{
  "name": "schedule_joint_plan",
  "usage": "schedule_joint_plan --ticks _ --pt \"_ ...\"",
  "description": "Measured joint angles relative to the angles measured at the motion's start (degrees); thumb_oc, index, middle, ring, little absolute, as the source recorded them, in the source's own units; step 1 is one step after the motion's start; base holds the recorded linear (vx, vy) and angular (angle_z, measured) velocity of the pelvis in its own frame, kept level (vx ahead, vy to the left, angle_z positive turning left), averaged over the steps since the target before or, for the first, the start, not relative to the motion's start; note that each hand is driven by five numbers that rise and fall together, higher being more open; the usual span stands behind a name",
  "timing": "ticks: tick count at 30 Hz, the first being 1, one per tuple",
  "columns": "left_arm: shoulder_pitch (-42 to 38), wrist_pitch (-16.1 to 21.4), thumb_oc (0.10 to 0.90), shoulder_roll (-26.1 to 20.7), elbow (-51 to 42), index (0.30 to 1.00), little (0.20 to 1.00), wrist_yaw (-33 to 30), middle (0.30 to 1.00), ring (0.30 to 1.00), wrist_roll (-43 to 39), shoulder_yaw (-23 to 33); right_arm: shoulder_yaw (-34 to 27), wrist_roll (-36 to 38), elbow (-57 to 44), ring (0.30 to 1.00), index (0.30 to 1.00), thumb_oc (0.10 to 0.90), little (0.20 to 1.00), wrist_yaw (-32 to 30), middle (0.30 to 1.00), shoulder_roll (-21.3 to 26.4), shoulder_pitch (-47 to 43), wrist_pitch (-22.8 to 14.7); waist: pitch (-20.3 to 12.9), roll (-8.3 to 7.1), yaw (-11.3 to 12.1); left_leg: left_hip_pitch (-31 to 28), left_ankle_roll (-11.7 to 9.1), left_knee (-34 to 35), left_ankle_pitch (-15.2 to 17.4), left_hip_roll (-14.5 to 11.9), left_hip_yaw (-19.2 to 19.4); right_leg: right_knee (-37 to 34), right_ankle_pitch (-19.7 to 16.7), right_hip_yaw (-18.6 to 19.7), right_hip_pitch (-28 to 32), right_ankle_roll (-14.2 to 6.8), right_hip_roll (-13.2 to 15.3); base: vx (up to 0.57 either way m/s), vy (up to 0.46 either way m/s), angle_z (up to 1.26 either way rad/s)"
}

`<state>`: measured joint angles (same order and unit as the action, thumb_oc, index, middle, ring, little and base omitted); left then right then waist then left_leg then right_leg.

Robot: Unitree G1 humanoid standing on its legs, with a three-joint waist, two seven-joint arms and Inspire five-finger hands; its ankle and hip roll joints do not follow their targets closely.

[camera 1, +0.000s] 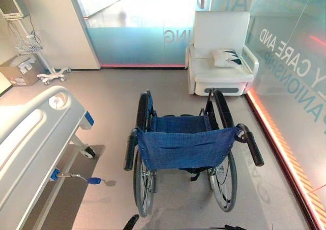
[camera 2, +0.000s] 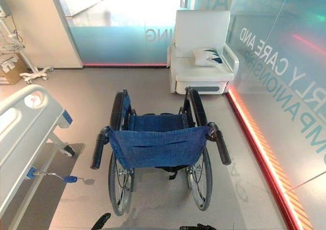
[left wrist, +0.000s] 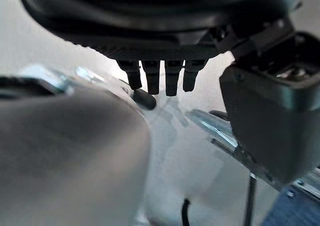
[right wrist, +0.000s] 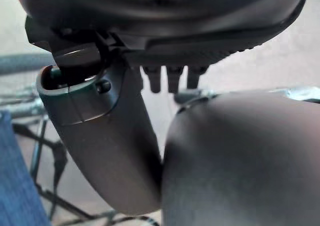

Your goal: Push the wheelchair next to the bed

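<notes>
The wheelchair (camera 1: 186, 148) stands mid-frame, well apart from the bed (camera 1: 35, 133) at left; pushing has not begun. Left hand (left wrist: 165, 78) and right hand (right wrist: 172, 78) hang released, fingers straight, grasping nothing.

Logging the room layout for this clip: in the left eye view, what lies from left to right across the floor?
Bed → wheelchair → glass wall with its lit floor strip.
</notes>
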<state>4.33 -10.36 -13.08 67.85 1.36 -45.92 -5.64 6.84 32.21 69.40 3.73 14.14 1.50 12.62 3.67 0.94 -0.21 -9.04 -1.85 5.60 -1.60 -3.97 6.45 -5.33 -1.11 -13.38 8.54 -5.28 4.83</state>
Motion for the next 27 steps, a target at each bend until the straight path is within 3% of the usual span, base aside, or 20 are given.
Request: schedule_joint_plan --ticks 5,10,14,20,27 --pt "0.3 0.1 0.8 -3.2 -8.4 0.9 0.9 4.2 0.9 0.9 -1.4 3.9 -4.6 6.3 -2.0 0.9 0.9 0.8 0.9 -1.7 0.9 4.0 2.8 -1.3 0.0 0.01 1.2 0.1 0.0 0.0 0.0 -0.1 0.0 0.0 0.0 0.0 -0.1 0.0 0.0 0.0 0.0 0.0" --pt "2.2 -2.7 0.8 -10.1 -21.5 0.9 0.9 9.7 0.9 0.9 -4.5 9.5 -13.7 9.0 -12.5 0.9 0.9 0.8 0.9 -6.7 0.9 9.3 5.9 -4.7 0.2 -0.33 1.0 0.7 0.0 0.0 0.0 0.0 0.0 0.0 -0.1 0.0 -0.7 -0.1 0.0 0.0 0.0 0.0" --pt "2.6 -5.0 0.8 -14.4 -28.6 0.9 0.9 10.2 0.9 0.9 -6.8 13.2 -17.8 9.1 -20.2 0.9 0.9 0.8 0.9 -10.6 0.9 13.0 6.2 -6.0 0.8 -0.69 1.0 0.9 0.0 0.0 0.0 0.0 0.0 0.0 -0.2 0.0 -0.9 -0.1 0.0 0.0 0.0 0.0" --pt "4.2 -7.0 0.8 -15.2 -41.3 0.9 0.9 9.6 0.9 0.9 -10.7 18.4 -22.2 8.8 -35.4 0.9 0.9 0.8 0.9 -18.3 0.9 14.0 7.3 -7.6 1.8 -1.22 1.0 0.8 0.0 0.0 -0.1 0.2 0.0 0.1 -0.2 0.1 -0.8 -0.2 0.1 0.0 0.0 0.0" --pt "4.3 -10.5 0.8 -15.2 -51.1 0.9 0.9 8.8 0.9 0.9 -13.4 18.5 -24.9 8.2 -48.3 0.9 0.9 0.8 0.9 -23.1 0.9 15.0 7.0 -8.2 3.5 0.12 0.9 1.0 0.0 0.0 0.0 0.2 0.0 0.2 -0.2 0.1 -0.9 -0.2 0.1 0.0 0.0 0.0"
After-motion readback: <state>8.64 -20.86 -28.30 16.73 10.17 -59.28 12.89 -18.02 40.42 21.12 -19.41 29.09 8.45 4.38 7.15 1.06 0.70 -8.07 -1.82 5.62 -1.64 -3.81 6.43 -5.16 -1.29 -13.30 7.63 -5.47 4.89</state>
